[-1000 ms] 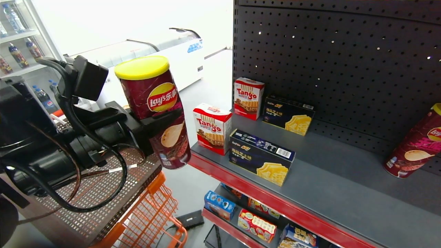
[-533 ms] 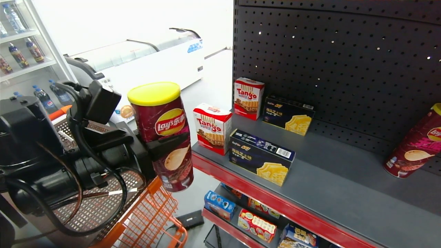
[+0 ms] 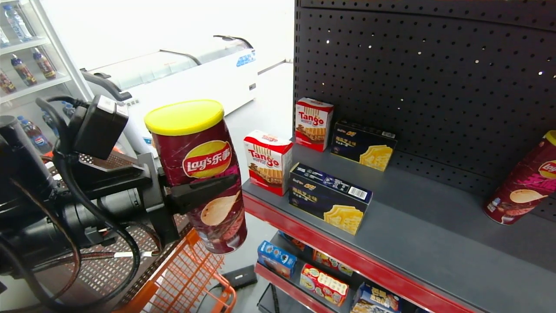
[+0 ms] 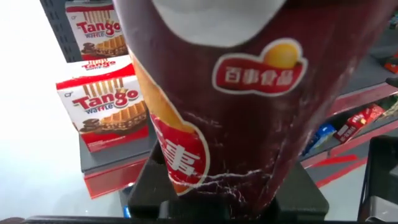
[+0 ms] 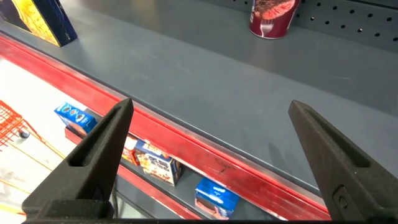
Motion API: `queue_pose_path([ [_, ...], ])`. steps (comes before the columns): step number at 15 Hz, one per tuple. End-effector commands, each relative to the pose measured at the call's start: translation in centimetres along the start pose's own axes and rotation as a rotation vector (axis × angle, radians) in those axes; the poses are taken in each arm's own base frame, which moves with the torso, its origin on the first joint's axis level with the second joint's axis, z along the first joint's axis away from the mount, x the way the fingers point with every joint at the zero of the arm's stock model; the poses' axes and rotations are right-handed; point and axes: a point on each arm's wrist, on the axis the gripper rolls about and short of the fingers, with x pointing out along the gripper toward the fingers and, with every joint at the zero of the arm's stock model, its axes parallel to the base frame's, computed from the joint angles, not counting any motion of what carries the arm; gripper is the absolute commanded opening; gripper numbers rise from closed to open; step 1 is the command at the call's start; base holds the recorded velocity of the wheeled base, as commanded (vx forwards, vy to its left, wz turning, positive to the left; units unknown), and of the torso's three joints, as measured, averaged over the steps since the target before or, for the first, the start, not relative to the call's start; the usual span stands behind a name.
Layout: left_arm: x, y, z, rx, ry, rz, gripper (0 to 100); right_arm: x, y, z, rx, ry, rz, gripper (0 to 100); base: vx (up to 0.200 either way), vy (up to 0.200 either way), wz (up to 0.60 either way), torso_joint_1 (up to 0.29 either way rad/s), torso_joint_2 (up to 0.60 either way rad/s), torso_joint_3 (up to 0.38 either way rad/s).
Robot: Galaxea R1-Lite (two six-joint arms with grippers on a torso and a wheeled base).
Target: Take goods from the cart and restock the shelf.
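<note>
Lower than a second ago, our left gripper [image 3: 194,188] clasps the chip can [image 3: 191,152] upright over the cart [image 3: 191,271]. Its base seems above the red lip of the shelf [image 3: 434,243], so we cross level. Our right gripper [image 5: 211,107] hangs open beyond.

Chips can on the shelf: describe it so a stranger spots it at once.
Find the grey shelf under the black pegboard. Far right, close to the pegboard, stands a dark red chips can. It is the only cylinder there; its neighbours are boxes.
</note>
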Motion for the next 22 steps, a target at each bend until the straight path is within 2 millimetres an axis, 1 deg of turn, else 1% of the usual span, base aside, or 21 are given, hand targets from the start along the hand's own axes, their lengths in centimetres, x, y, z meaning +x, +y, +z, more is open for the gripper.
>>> queue_pose_path([
  [1, -0.1, -0.2, 0.2, 0.005, -0.007, -0.007, 0, 0.0, 0.0, 0.0, 0.000, -0.001, 0.000, 100, 0.000, 0.000, 0.00, 0.000, 0.00, 0.000],
  [4, -0.1, -0.2, 0.5, 0.012, -0.018, -0.053, 0, 0.0, 0.0, 0.0, 0.001, -0.001, 0.000, 100, 0.000, 0.000, 0.00, 0.000, 0.00, 0.000],
  [11, 0.1, -0.2, 1.2, 0.027, -0.039, -0.068, 0, 0.0, 0.0, 0.0, 0.000, -0.001, 0.000, 100, 0.000, 0.000, -0.60, 0.000, 0.00, 0.002],
  [18, 0.0, -0.2, 1.0, 0.022, -0.034, -0.063, 0, 0.0, 0.0, 0.0, 0.001, -0.001, 0.000, 100, 0.000, 0.000, -0.60, 0.002, 0.00, 0.000],
  [22, -0.2, -0.2, 0.9, 0.021, -0.032, -0.060, 0, 0.0, 0.0, 0.0, 0.001, -0.001, 0.000, 100, 0.000, 0.000, 0.00, 0.000, 0.00, 0.000],
])
